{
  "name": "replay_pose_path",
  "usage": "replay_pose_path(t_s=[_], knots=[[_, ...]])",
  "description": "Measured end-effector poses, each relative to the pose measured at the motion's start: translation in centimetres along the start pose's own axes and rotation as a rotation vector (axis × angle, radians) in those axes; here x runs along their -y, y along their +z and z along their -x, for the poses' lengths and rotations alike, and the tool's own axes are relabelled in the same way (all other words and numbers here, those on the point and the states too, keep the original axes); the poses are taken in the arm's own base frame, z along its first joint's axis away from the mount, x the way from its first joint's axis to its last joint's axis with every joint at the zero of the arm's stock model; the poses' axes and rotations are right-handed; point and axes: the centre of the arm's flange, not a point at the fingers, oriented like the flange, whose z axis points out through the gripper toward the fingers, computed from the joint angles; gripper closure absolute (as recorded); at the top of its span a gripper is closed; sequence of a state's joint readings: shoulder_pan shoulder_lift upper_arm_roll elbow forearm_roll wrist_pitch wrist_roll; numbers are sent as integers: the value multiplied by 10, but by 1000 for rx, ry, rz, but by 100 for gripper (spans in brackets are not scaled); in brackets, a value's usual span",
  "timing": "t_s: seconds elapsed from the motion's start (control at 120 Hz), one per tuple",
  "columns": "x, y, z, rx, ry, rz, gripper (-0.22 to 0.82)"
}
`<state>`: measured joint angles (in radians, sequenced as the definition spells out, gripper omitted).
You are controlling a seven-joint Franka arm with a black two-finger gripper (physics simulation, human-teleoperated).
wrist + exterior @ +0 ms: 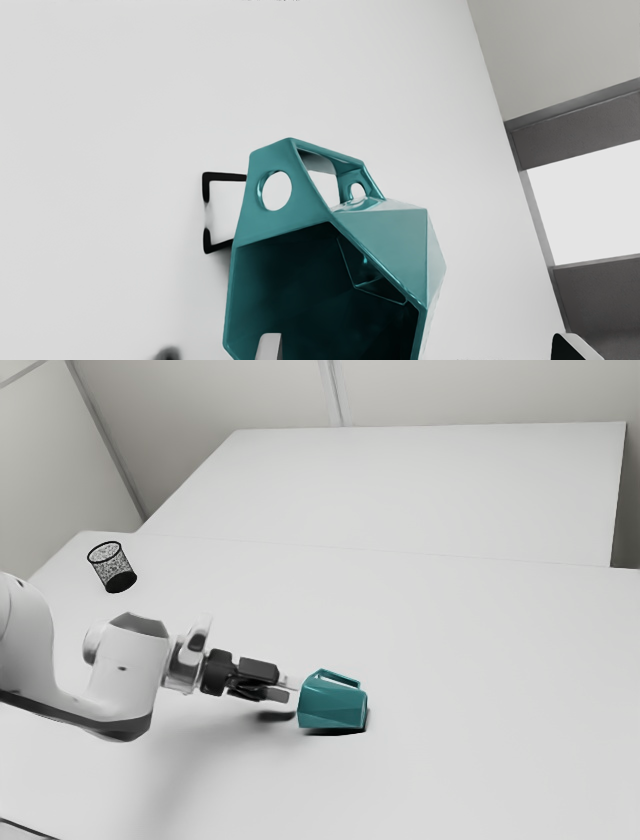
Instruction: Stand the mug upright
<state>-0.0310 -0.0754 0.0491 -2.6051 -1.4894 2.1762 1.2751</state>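
Observation:
In the exterior view, the teal mug [333, 705] lies on its side on the table, its mouth facing my gripper [291, 689] and its handle [338, 678] uppermost. My fingertips are just at the mouth end. The wrist view looks into the hollow of the mug [385, 240], with the handle [270, 160] beyond the rim. There my gripper [422, 345] is open, its fingers wide apart: one finger [270, 347] overlaps the dark mouth, and the other stands outside the mug, past its side wall.
A black mesh cup [112, 568] stands on the table [480, 650] toward the exterior view's upper left, away from the mug. Another white table surface [430, 485] lies behind. Dark angular marks [206, 187] appear on the white surface beside the handle in the wrist view.

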Motion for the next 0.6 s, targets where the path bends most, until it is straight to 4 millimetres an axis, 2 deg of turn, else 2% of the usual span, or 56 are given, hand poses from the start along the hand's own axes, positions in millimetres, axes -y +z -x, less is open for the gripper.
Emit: replay_pose_path(t_s=[0.6], knots=[[-13,23,6,46,187,-10,2]])
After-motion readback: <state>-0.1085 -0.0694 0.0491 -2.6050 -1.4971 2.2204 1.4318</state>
